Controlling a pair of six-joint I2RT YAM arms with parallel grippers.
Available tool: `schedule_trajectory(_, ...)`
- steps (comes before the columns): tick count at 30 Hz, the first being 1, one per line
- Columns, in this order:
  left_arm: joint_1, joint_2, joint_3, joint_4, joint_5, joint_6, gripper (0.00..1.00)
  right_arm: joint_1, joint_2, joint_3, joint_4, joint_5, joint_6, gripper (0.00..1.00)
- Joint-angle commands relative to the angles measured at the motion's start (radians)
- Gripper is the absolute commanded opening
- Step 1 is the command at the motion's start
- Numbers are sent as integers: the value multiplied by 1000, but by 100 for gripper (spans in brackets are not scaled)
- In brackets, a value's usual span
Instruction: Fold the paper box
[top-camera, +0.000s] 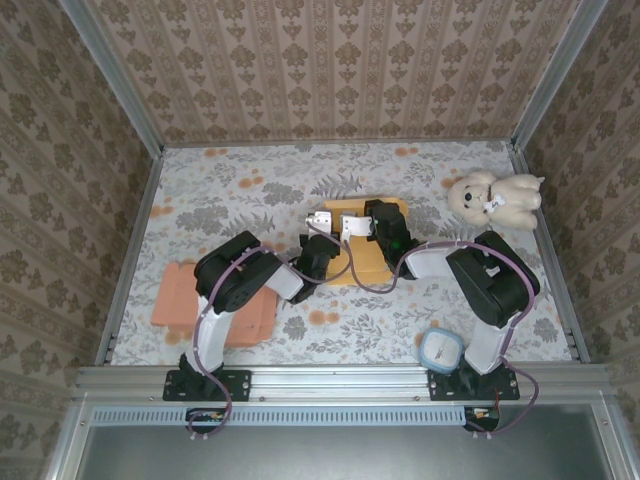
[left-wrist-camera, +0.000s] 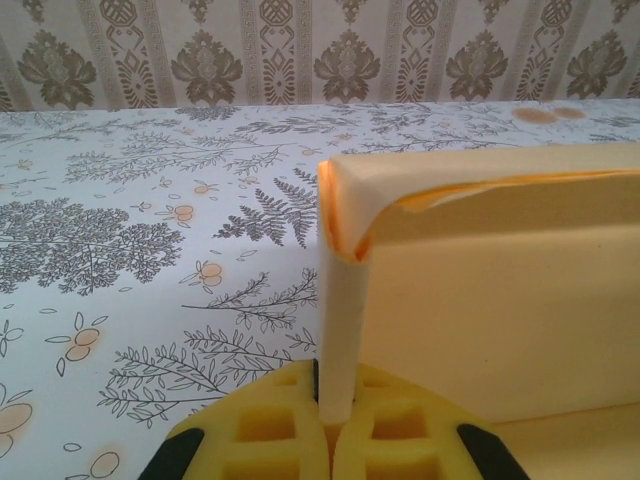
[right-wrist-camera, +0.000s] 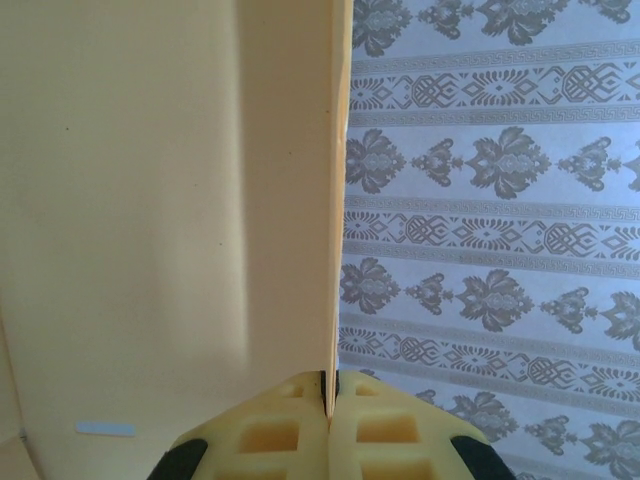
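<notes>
The paper box (top-camera: 362, 250) is pale yellow-orange card, lying in the middle of the table between both arms. My left gripper (top-camera: 318, 252) is at its left side, shut on a raised side wall (left-wrist-camera: 342, 320) that stands upright between the yellow pads (left-wrist-camera: 270, 425). That wall's top corner curls over, showing an orange inner edge. My right gripper (top-camera: 385, 225) is at the box's far right part, shut on the thin edge of a card panel (right-wrist-camera: 333, 250). The panel's broad pale face (right-wrist-camera: 150, 220) covers the left of the right wrist view.
A cream teddy bear (top-camera: 495, 198) sits at the back right. A salmon-pink flat pad (top-camera: 215, 305) lies at the front left under the left arm. A round blue-rimmed container (top-camera: 441, 349) stands near the right arm's base. Patterned walls enclose the table.
</notes>
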Motion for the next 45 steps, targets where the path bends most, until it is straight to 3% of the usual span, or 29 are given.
schedule_trajectory(1,-22,2,42,25,-29,55,0,49,51,-35,-46,-25,66,0)
schedule_trajectory(9,-21,9,-9,185,108,99,0,74,64,-66,14,-33,80,7)
schedule_trajectory(14,-7,-7,-32,184,144,124,0,74,37,-71,-14,-58,136,26)
schedule_trajectory(23,21,-19,-78,184,189,165,0,70,-97,-49,-191,-163,321,45)
schedule_trajectory(32,68,-45,-130,186,272,196,0,52,-210,21,-489,-294,428,52)
schedule_trajectory(41,94,-79,-174,186,309,222,0,42,-235,48,-562,-220,417,54)
schedule_trajectory(45,103,-88,-186,189,335,231,0,24,-271,99,-698,-320,463,53)
